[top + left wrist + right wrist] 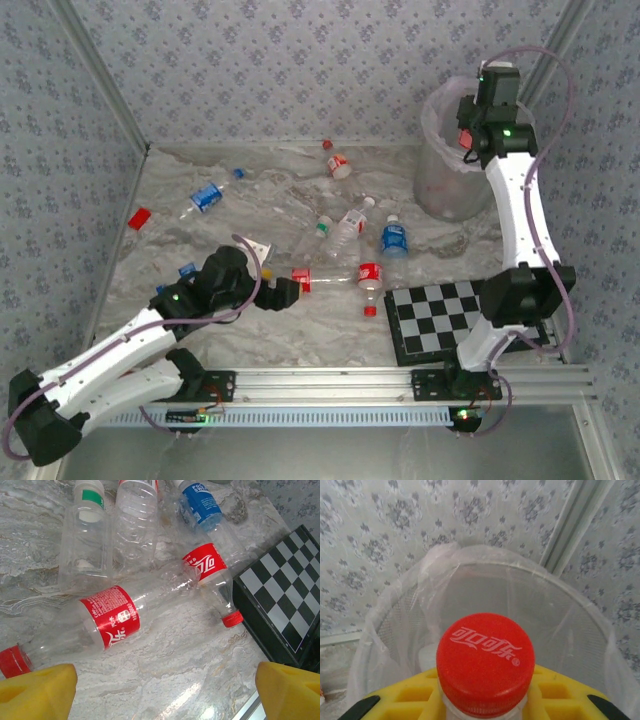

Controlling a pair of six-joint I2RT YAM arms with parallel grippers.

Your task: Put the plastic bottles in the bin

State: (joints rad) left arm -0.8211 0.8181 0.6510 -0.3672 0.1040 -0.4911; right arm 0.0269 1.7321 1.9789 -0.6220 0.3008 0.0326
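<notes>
**One held, several lying loose**

My left fingers (35, 692) gape wide, empty, over a red-labelled bottle (107, 622) lying on the marble desk (165, 670), other bottles (135, 520) just beyond it. Farther back, I see my right fingers (410, 700) closed tight on a red-capped Coca-Cola bottle (485, 662) above the bag-lined bin (530, 600).

Top cam: high, behind the near edge, looking down & fwd over the grey marbled table (330, 335). Left wrist cam: close, tilted down at a clear plastic bottle w/ red label (107, 622), black-and-white checkerboard (280, 600) at 3 o'clock; top cam shares both. Right wrist cam: v. close, near-level, facing the translucent bag-lined round bin (395, 625), at 2 o'clock in top cam.
</notes>
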